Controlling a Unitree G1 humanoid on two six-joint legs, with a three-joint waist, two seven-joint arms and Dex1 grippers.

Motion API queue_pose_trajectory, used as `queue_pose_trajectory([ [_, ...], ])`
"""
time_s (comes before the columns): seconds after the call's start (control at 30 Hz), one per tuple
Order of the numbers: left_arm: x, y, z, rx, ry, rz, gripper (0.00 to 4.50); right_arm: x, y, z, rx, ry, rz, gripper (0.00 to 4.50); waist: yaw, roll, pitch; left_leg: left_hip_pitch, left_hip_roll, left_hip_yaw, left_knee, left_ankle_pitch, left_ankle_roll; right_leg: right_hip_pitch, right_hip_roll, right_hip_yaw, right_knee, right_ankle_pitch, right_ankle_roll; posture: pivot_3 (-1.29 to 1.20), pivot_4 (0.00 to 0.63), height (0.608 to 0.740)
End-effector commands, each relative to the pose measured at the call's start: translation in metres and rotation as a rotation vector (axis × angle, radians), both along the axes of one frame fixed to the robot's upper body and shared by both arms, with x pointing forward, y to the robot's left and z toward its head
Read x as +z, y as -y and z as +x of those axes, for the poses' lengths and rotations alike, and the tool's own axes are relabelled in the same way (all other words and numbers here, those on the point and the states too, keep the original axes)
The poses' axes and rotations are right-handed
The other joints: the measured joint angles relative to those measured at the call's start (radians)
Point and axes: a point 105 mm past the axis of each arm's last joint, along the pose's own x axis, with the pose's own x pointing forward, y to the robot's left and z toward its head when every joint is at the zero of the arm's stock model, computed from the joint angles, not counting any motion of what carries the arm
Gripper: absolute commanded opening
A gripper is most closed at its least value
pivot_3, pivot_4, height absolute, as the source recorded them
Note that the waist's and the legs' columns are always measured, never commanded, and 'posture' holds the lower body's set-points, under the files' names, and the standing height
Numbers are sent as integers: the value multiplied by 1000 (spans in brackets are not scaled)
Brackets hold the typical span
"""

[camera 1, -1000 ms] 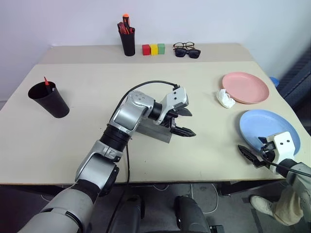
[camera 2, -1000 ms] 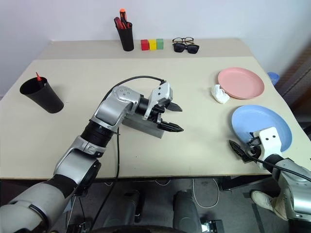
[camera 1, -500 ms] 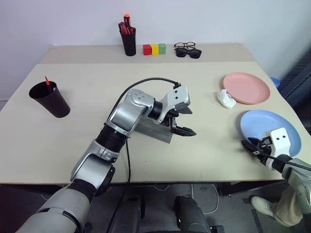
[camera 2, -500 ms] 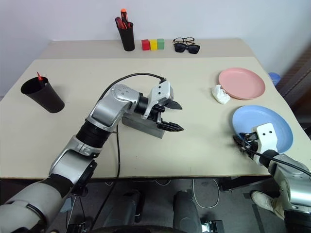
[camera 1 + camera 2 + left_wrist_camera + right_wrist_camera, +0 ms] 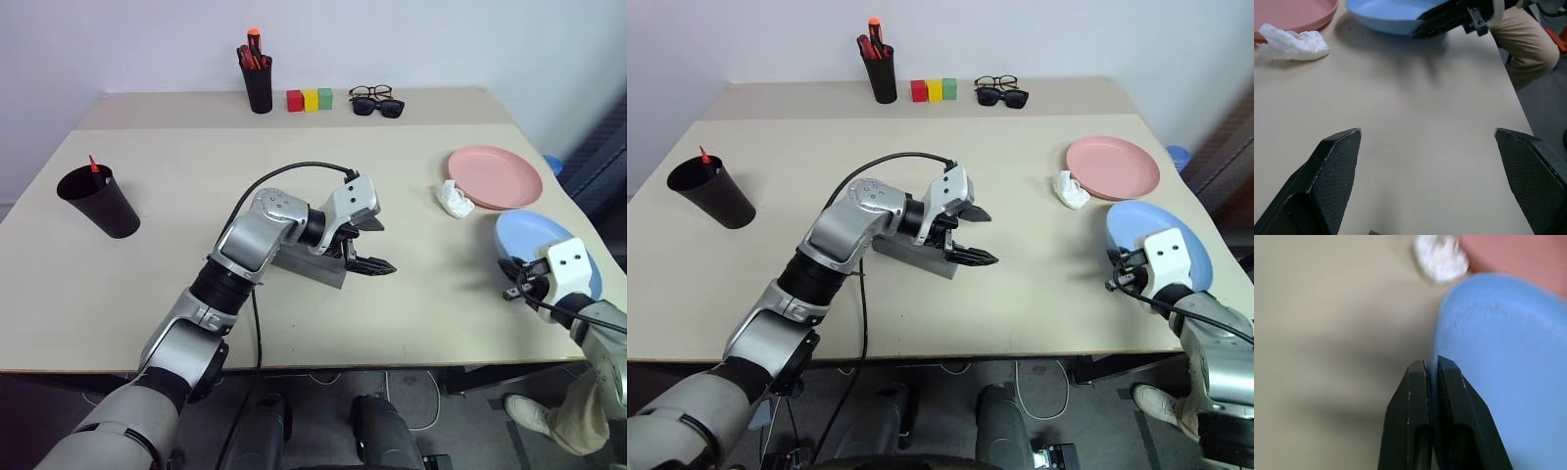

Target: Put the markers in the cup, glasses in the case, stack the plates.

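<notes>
At the near right edge of the table (image 5: 411, 313), the right gripper (image 5: 515, 281) is pressed together, pinching the near-left rim of the light blue plate (image 5: 549, 245), which is tilted. At 12 o'clock from it lies the salmon pink plate (image 5: 496, 176). Bare table separates the left gripper (image 5: 363, 247), spread wide over the grey case (image 5: 306, 262).

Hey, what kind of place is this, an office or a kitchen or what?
Probably a lab or office test bench, not a kitchen: a plain beige table against a bare wall, with staged props such as colored blocks, a pen holder and plastic plates.
</notes>
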Motion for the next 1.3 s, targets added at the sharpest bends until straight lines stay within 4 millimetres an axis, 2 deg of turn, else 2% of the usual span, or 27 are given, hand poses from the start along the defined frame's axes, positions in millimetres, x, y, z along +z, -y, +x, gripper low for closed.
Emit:
queue_pose_trajectory([
  [0.03,12,-2,0,15,27,-38,4500,29,-7,10,31,97,-57,29,2,0,0,0,0,0,0,0,0,0,0,0,0,0,0,0,150,740],
  [0.2,11,-7,3,52,23,-44,4500,36,-7,20,43,116,-81,29,5,0,0,-1,0,0,0,0,0,0,0,0,0,1,-1,0,150,740],
  [0.33,14,-10,6,79,20,-59,4500,62,-9,43,83,178,-143,29,-2,1,1,-1,-1,0,0,0,0,0,-1,1,0,1,-1,0,150,740],
  [0.5,16,-14,8,125,14,-79,4500,80,-10,89,143,204,-228,29,-9,1,1,2,0,3,-2,0,0,-1,0,1,0,1,-2,0,150,740],
  [0.73,18,-25,5,240,-5,-118,4500,88,-25,142,139,180,-317,29,-17,2,2,1,0,3,-4,0,0,-2,0,3,-1,3,1,0,150,740],
  [0.9,18,-37,3,315,-12,-126,4500,87,-31,153,100,169,-340,29,-19,2,2,1,-1,2,-5,1,-1,-2,0,3,0,3,1,0,150,740],
  [1.03,15,-50,4,389,-18,-125,4500,79,-29,156,48,141,-360,29,-28,2,2,1,-1,2,-5,1,-1,-2,0,3,0,3,1,0,150,740],
  [1.13,14,-56,4,423,-23,-124,4500,76,-29,157,41,130,-347,996,-31,2,2,2,-1,2,-5,1,-2,-2,0,3,0,3,1,0,150,740],
  [1.3,13,-61,4,447,-30,-127,4500,81,-31,158,30,154,-323,3643,-32,2,2,3,-1,2,-6,1,-2,-2,0,4,1,3,1,0,150,740],
])
